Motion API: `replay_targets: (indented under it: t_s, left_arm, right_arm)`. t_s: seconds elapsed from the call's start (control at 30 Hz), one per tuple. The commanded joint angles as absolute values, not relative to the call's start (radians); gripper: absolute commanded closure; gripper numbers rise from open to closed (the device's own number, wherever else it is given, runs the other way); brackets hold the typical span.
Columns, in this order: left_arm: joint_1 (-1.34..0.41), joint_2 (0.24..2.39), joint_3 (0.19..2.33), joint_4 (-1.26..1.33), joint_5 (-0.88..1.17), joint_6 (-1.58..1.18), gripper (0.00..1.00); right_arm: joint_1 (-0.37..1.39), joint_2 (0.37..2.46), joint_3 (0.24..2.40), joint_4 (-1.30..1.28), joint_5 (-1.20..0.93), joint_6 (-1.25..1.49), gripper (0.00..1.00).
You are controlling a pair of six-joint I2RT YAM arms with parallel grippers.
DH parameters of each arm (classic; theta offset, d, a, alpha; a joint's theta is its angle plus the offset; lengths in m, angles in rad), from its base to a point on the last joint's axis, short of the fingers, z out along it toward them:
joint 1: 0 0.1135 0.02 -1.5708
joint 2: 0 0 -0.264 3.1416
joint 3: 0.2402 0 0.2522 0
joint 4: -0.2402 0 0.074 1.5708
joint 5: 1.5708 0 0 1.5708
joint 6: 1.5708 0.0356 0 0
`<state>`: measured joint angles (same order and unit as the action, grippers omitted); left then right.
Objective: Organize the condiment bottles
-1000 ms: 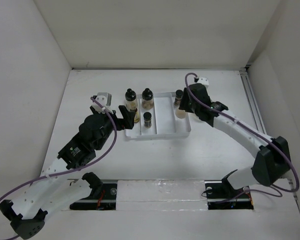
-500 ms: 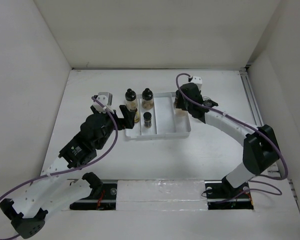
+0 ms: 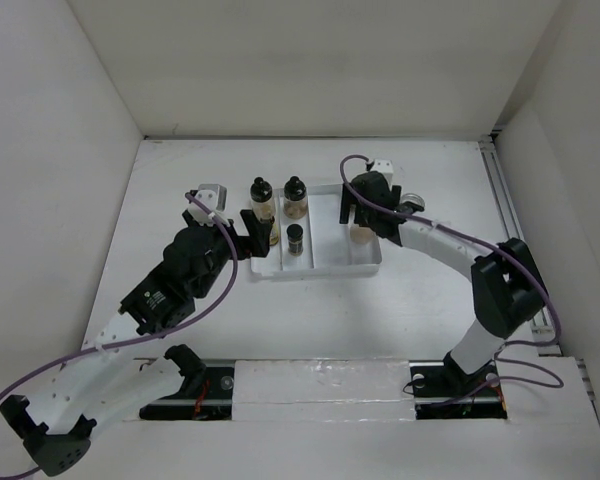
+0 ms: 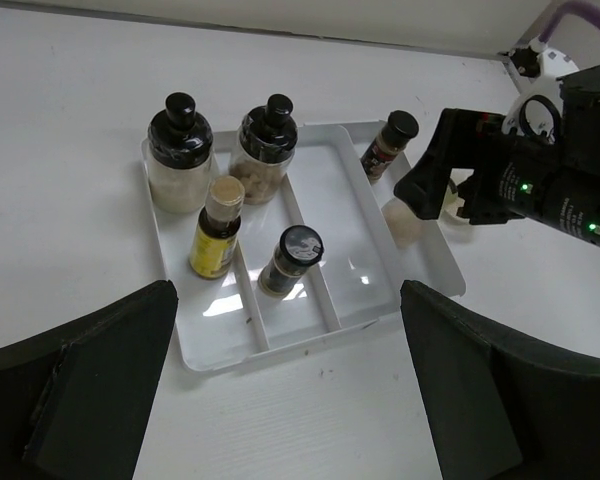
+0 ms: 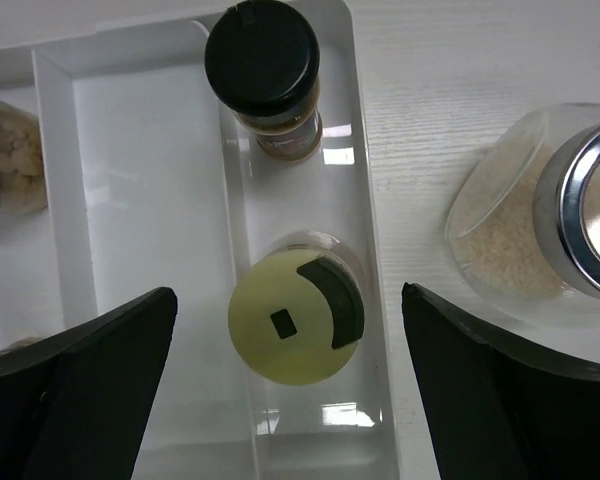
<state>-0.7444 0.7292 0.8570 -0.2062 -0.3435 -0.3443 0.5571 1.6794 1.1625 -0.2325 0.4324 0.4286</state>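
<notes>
Yellow-lidded bottle (image 5: 295, 318): upright in the right compartment of the white divided tray (image 5: 365, 200), shared with a black-capped bottle (image 5: 263, 62). Right gripper (image 5: 288, 300) is overhead, jaws spread and touching nothing. Left gripper (image 3: 252, 232) is likewise spread and empty. Hazard: the squat jar (image 5: 525, 235) stands upright just outside the rim, and a descending finger could knock it over.

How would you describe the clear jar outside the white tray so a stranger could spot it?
Start at the white divided rectangular tray in the middle of the white table. Just past its right-hand wall, on the bare surface, is a squat clear jar of pale grains. It is the only container outside the tray and the only one with a silver metal lid.
</notes>
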Motion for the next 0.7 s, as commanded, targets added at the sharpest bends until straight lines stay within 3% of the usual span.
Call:
replay_targets:
  t_s: [0.0,0.2,0.33,0.67]
  left_arm:
    - [-0.741,0.730,0.856,-0.167,-0.359,-0.331,0.10]
    - [-0.741,0.730,0.856,-0.176,-0.359,-0.331,0.10]
    - [-0.741,0.730,0.856,-0.176,-0.350,-0.331,0.10]
    - [-0.741,0.721,0.856,-0.176,-0.350,-0.331,0.10]
  right_arm:
    - [0.572,1.597,1.196,-0.218,0.449,0.414,0.00]
    - [0.551,1.453,1.224,-0.307,0.523,0.426,0.00]
    - [0.441,1.410,1.178,-0.365,0.565,0.472,0.00]
    - [0.275,1.549,1.206,-0.368,0.476,0.459,0.00]
